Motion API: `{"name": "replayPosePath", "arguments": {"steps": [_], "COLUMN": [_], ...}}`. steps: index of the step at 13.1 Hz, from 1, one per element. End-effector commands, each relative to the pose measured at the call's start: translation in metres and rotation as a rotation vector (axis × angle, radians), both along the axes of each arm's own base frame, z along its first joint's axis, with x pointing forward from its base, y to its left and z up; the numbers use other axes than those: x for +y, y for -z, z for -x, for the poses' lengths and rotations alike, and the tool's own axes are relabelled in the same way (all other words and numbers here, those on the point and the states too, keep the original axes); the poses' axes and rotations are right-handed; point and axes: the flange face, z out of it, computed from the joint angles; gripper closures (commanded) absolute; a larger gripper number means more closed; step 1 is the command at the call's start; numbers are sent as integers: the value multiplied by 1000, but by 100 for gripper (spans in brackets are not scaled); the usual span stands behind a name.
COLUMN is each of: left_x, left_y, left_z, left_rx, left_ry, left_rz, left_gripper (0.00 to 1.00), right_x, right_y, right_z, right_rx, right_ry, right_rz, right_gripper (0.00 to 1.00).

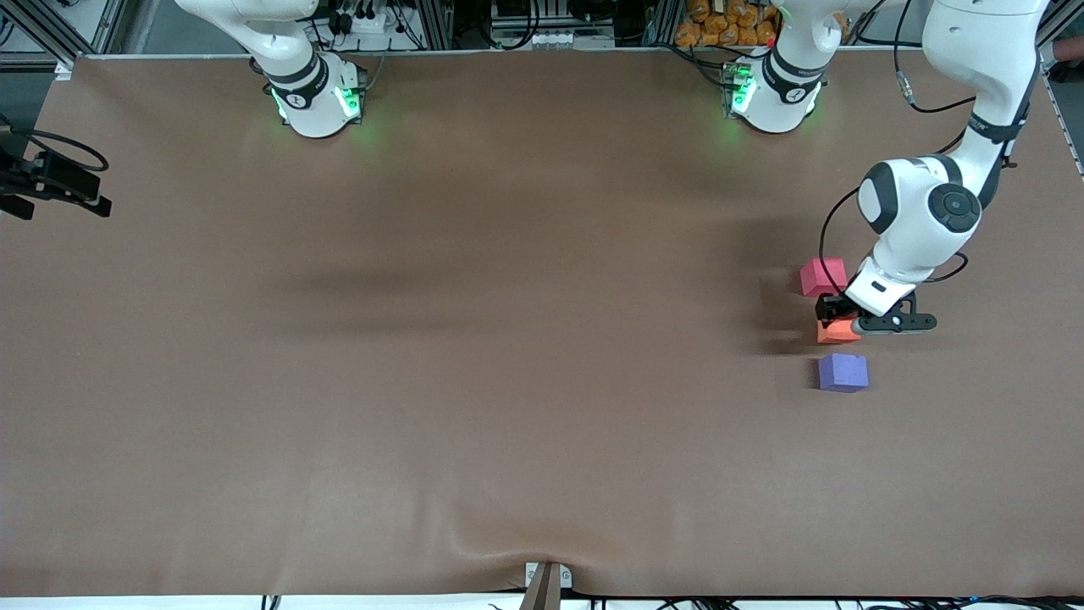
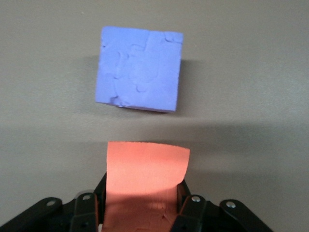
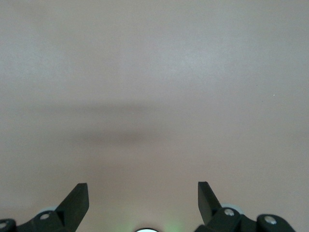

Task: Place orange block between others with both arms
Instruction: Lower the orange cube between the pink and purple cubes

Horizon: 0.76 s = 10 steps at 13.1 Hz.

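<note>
My left gripper (image 1: 833, 313) is shut on the orange block (image 1: 837, 332), squeezing it between both fingers (image 2: 186, 199). The block (image 2: 146, 166) is down at table level in the gap between the pinkish-red cube (image 1: 822, 276) and the purple-blue cube (image 1: 843, 372). I cannot tell whether it rests on the table. In the left wrist view the purple-blue cube (image 2: 139, 69) lies just ahead of the orange one, and the pinkish-red cube is out of that view. My right gripper (image 3: 143, 186) hangs open over bare table and holds nothing.
The brown table cover (image 1: 474, 339) spreads wide toward the right arm's end. The three cubes sit close to the left arm's end of the table. My black right gripper (image 1: 51, 182) juts in at the table's edge at the right arm's end.
</note>
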Motion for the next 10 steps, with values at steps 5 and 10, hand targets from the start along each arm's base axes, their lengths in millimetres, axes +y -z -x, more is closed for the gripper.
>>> {"name": "replayPosePath", "arguments": {"steps": [5, 10], "left_x": [-3, -5], "left_y": [3, -31], "left_z": [0, -15], "left_rx": [-12, -62], "left_ry": [1, 5], "left_rz": [17, 18], "left_gripper": [0, 0], "right_x": [1, 2], "right_y": [-1, -2], "right_z": [2, 2], "right_rx": [5, 4], "right_ry": [-9, -9], "right_rz": [12, 11], "right_gripper": [0, 0]}}
